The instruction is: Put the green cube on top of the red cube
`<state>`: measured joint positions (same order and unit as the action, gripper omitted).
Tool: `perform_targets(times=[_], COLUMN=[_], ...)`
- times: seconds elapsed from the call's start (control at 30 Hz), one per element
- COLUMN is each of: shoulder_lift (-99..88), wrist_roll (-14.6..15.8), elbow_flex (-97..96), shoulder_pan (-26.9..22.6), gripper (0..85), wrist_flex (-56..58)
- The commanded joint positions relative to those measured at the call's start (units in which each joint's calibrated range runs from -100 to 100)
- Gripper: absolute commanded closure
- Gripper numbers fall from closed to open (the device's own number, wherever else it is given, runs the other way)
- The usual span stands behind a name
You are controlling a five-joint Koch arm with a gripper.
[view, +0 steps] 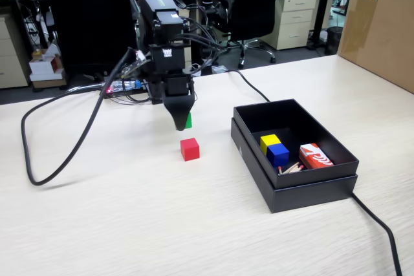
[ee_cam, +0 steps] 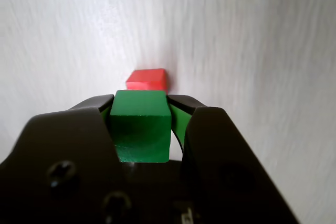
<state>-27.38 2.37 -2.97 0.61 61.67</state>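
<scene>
Wrist view showed the gripper point(ee_cam: 140, 109) clamped on the green cube point(ee_cam: 140, 124), held off the desk point(ee_cam: 262, 51). The red cube point(ee_cam: 147, 79) sat just ahead and below, mid-desk, left of the black box point(view: 291, 189).

- The green cube point(ee_cam: 140, 124): small, plain, bright green. It is clamped between the gripper's point(ee_cam: 140, 109) two black jaws and held clear of the table, roughly level; in the fixed view only a sliver of it point(view: 188, 121) shows beside the jaw tip.
- The red cube point(view: 189, 148): small, solid red, resting flat on the pale wooden table, at about 6 o'clock from the green cube in the fixed view and just past it at 12 o'clock in the wrist view point(ee_cam: 147, 79), not touching it.
</scene>
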Motion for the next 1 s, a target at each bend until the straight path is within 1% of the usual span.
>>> perform_targets(times=[0.0, 0.17, 0.97], shoulder_lift=[1.73, 6.21, 12.52], wrist_roll=[0.24, 0.54, 1.37], elbow_flex=[6.05, 8.13, 8.23], shoulder_pan=[-0.29, -0.49, -0.93], gripper=[81.7, 81.7, 81.5], wrist_flex=[0.06, 0.06, 0.06])
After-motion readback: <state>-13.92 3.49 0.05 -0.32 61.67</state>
